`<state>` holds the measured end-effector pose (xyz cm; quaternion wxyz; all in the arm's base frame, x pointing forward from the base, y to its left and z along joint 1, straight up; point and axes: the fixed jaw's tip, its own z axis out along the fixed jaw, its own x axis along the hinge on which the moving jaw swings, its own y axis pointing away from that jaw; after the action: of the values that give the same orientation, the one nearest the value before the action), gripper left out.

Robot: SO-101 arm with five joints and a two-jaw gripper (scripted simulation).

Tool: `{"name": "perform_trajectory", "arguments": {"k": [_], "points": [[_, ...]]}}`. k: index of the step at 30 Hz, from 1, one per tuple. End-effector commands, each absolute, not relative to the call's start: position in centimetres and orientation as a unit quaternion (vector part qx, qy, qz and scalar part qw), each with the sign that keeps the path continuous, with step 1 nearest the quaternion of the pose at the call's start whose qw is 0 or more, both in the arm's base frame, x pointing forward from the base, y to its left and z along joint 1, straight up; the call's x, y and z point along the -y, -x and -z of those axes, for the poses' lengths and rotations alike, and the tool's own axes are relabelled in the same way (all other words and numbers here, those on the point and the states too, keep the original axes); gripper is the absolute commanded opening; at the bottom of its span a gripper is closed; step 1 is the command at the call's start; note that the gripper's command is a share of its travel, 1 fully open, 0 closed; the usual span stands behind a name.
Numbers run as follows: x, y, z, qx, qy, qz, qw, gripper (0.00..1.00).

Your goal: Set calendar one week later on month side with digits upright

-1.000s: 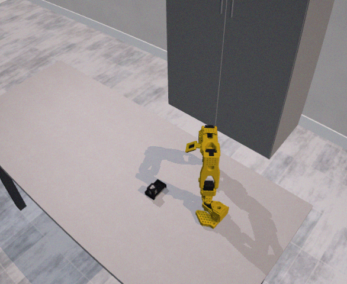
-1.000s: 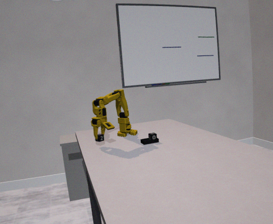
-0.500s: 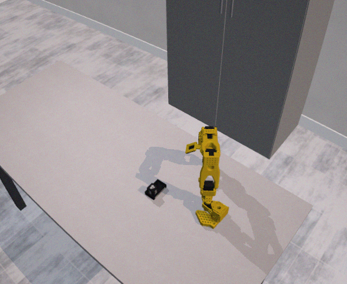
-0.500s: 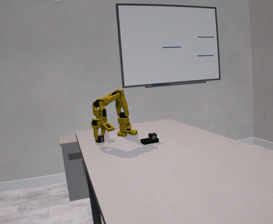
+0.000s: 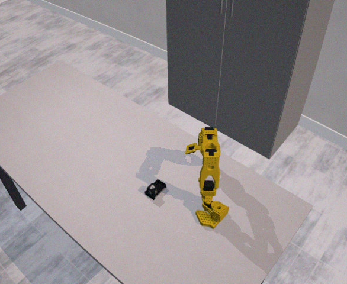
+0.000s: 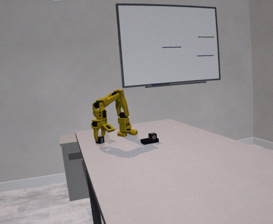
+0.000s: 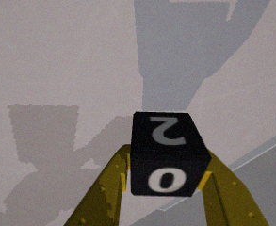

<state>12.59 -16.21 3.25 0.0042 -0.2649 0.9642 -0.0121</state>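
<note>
My gripper is shut on a black number cube. In the wrist view the cube shows a 2 on one face and a 0 on the face nearer the camera. In the exterior view the held cube shows a 2 and sits at or just above the table near its far left edge, under the gripper. The black tray lies to the right of the arm's base, with the other cube standing in its right half and showing a 0. The tray also shows in the top view; there the held cube is hidden behind the arm.
The yellow arm's base stands well in from the table's edge. A dark grey cabinet stands on the floor beside the table. The table edge runs close under the held cube. A whiteboard hangs on the wall.
</note>
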Motion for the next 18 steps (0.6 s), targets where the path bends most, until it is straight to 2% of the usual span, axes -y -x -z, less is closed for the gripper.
{"name": "perform_trajectory", "arguments": {"k": [1, 18], "points": [[16.57, -12.71, -3.46, -0.964, 0.266, 0.026, 0.011, 0.0], [16.59, -12.73, -2.85, -0.964, 0.266, 0.026, 0.011, 0.0]]}}
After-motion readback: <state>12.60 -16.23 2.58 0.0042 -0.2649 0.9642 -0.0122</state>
